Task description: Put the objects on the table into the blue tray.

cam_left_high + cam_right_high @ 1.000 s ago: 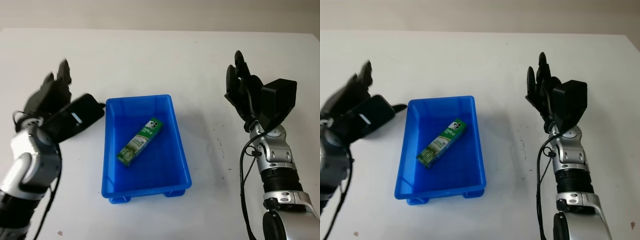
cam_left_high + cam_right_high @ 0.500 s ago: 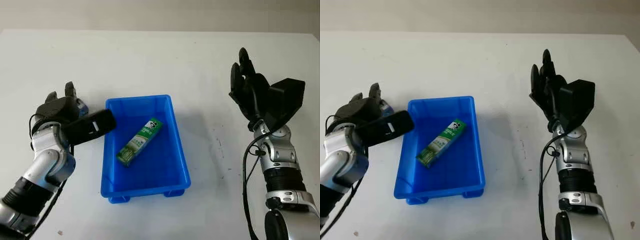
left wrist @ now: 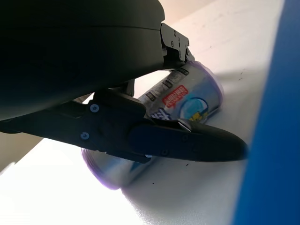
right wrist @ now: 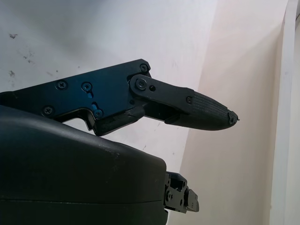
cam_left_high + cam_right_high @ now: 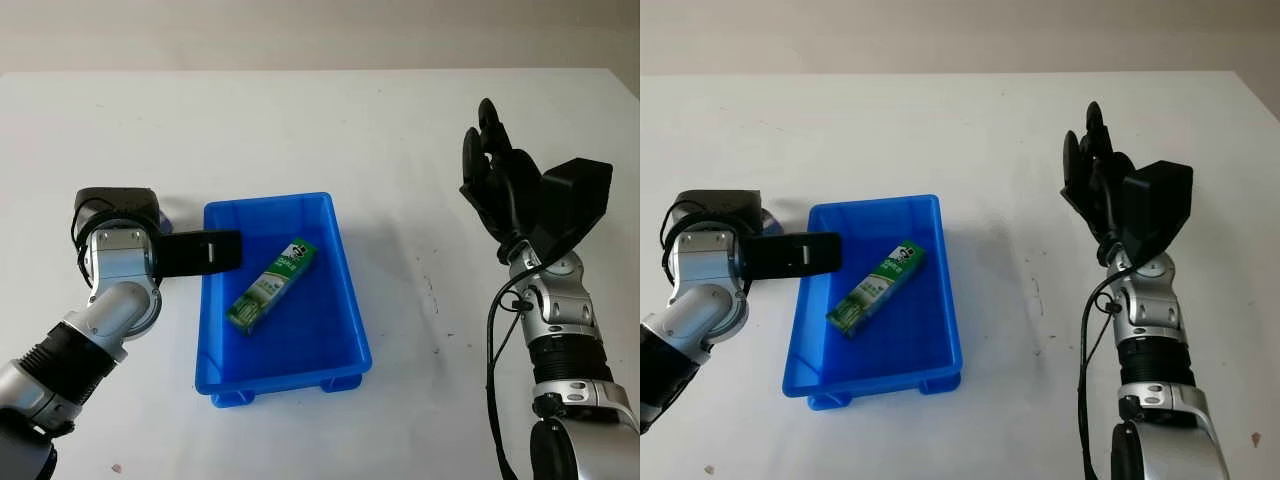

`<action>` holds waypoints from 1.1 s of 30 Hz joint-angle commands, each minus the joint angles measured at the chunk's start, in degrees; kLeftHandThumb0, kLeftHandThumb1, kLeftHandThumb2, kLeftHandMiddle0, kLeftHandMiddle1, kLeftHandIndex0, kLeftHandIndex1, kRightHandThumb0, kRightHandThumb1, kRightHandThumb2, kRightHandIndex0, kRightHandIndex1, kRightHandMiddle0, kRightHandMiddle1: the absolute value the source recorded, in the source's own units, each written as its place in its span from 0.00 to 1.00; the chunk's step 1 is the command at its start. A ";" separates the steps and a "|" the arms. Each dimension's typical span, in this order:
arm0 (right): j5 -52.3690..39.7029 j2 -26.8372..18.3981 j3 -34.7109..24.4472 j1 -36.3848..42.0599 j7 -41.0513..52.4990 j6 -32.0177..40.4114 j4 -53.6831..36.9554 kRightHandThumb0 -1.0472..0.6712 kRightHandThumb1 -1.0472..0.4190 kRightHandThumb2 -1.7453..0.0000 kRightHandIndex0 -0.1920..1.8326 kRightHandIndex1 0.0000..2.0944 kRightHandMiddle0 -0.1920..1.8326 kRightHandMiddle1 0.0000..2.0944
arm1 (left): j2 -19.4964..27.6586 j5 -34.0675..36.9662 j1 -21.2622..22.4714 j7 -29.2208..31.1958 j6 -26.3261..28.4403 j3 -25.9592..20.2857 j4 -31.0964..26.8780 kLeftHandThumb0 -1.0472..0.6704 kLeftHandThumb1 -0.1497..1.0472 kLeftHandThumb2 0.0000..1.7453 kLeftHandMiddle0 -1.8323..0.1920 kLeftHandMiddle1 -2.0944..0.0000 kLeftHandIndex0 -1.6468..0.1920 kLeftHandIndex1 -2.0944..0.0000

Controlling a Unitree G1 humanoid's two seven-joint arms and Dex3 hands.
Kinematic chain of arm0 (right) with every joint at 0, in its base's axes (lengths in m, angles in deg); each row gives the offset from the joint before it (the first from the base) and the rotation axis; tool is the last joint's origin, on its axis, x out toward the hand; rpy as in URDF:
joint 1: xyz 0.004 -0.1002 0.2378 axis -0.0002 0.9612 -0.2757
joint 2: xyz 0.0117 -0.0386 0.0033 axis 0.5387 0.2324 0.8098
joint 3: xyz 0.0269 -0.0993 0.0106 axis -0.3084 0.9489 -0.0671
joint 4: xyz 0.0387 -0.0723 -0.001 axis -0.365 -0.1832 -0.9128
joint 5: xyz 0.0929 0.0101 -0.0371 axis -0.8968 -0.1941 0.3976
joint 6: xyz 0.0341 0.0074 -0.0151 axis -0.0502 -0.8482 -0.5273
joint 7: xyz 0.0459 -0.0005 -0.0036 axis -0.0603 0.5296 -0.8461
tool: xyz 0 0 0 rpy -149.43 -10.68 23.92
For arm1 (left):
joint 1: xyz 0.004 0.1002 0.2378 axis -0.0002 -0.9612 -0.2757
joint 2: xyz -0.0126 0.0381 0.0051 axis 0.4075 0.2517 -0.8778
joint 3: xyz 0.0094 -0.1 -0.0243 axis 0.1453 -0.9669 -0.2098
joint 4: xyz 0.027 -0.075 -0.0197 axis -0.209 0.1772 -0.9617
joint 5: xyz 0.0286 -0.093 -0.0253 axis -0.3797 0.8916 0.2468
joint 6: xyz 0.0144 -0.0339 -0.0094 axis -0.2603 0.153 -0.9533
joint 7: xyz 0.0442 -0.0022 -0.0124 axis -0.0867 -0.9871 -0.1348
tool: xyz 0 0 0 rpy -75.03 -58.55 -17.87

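The blue tray [image 5: 352,290] stands mid-table with a green toothpaste box [image 5: 272,285] lying at a slant inside it. Just left of the tray a blue-and-purple can [image 3: 185,98] lies on its side on the table, close to the tray's outer wall [image 3: 272,140]. My left hand [image 5: 120,208] is down on the table over that can. One finger [image 3: 201,140] stretches along the can's side as the half-open hand closes on it. My right hand [image 5: 495,165] is open, raised above the table to the right of the tray.
The black camera block [image 5: 200,253] on my left wrist juts over the tray's left rim. The white table [image 5: 300,130] runs far behind the tray to a wall. Small dark marks [image 5: 432,290] dot the surface between the tray and my right arm.
My left hand has swung down from a raised pose to the table left of the tray and now lies over the can. The right hand has barely shifted.
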 commanded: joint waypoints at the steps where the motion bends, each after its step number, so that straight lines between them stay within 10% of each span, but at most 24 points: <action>1: 0.01 -1.06 0.08 -1.07 0.42 -0.06 -0.68 0.16 0.00 0.61 0.00 0.00 0.00 0.00 | -1.07 -0.29 -2.69 -2.18 -0.89 -1.22 -0.20 0.35 1.00 0.13 0.70 0.00 0.76 0.61; 6: -0.12 -1.06 -0.21 -1.19 0.25 0.25 -1.11 0.16 0.00 0.62 0.00 0.00 0.00 0.00 | -2.00 -0.25 -4.61 -11.23 -4.82 -5.07 -4.78 0.36 1.00 0.14 0.64 0.00 0.81 0.54; 12: -0.73 -0.78 -0.29 -1.36 0.67 0.31 -1.17 0.18 0.00 0.61 0.00 0.00 0.00 0.00 | -2.87 -5.56 -3.26 -16.99 -8.18 -6.74 -7.39 0.32 1.00 0.12 0.55 0.00 0.88 0.02; 21: -0.48 -0.51 0.37 -1.17 0.75 0.53 -1.78 0.18 0.00 0.60 0.00 0.00 0.00 0.00 | -5.16 -3.56 -1.92 -33.57 -16.57 -13.72 -10.94 0.33 1.00 0.15 0.45 0.00 0.71 0.00; 33: -1.06 -0.20 0.28 -0.66 0.94 1.09 -2.49 0.19 0.00 0.60 0.00 0.00 0.00 0.00 | -7.77 -0.74 -1.91 -37.37 -22.22 -17.63 -16.23 0.34 1.00 0.16 0.40 0.00 0.62 0.00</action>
